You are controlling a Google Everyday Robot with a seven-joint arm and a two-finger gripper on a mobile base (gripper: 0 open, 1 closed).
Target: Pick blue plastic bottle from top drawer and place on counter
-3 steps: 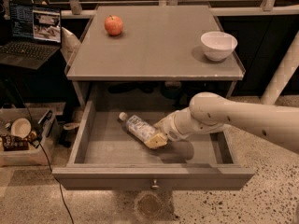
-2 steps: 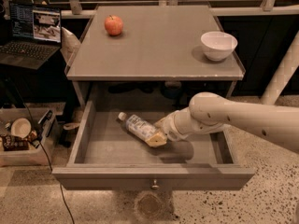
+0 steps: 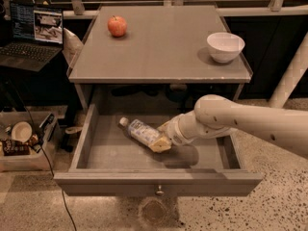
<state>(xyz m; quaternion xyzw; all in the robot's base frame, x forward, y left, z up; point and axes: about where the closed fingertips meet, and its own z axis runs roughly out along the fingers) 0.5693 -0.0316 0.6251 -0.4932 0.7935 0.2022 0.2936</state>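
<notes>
The blue plastic bottle (image 3: 143,132), clear with a white cap and a pale label, lies on its side on the floor of the open top drawer (image 3: 96,153), cap pointing to the back left. My gripper (image 3: 162,135) reaches in from the right, low in the drawer. Its tan fingers (image 3: 161,144) sit on either side of the bottle's base end and are closed against it. The bottle still rests on the drawer floor. The counter (image 3: 163,42) is the grey top above the drawer.
A red apple (image 3: 117,26) sits at the counter's back left and a white bowl (image 3: 225,46) at its right. A laptop (image 3: 33,32) stands to the left, and a box of clutter (image 3: 21,141) is on the floor at lower left. The drawer knob (image 3: 159,192) faces front.
</notes>
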